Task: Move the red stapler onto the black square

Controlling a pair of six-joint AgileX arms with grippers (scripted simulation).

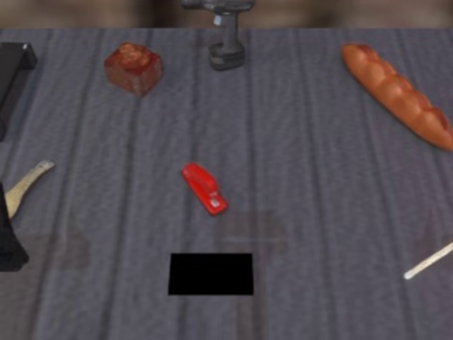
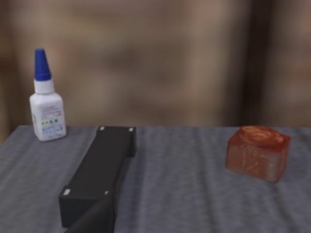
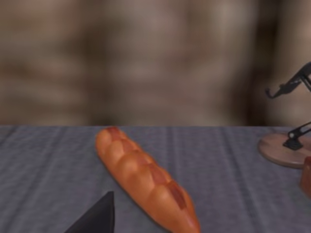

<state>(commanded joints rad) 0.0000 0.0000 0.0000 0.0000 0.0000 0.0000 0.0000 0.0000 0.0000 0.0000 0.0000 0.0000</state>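
The red stapler (image 1: 204, 188) lies flat near the middle of the table, slanted, with its small pale mark toward the near end. The black square (image 1: 211, 274) is a flat patch just in front of it, with a narrow strip of grey cloth between them. Neither shows in the wrist views. My left arm (image 1: 10, 234) is parked at the table's left edge, far from the stapler. My right arm (image 1: 428, 262) is out of the top view, also far off. Nothing is held.
A dark-red cube (image 1: 133, 68) sits at the back left, beside a long black box (image 1: 13, 71) and a glue bottle (image 2: 46, 99). A grey power tool (image 1: 225, 42) stands at the back centre. A bread loaf (image 1: 400, 92) lies at the back right, near a round wooden stand (image 3: 284, 148).
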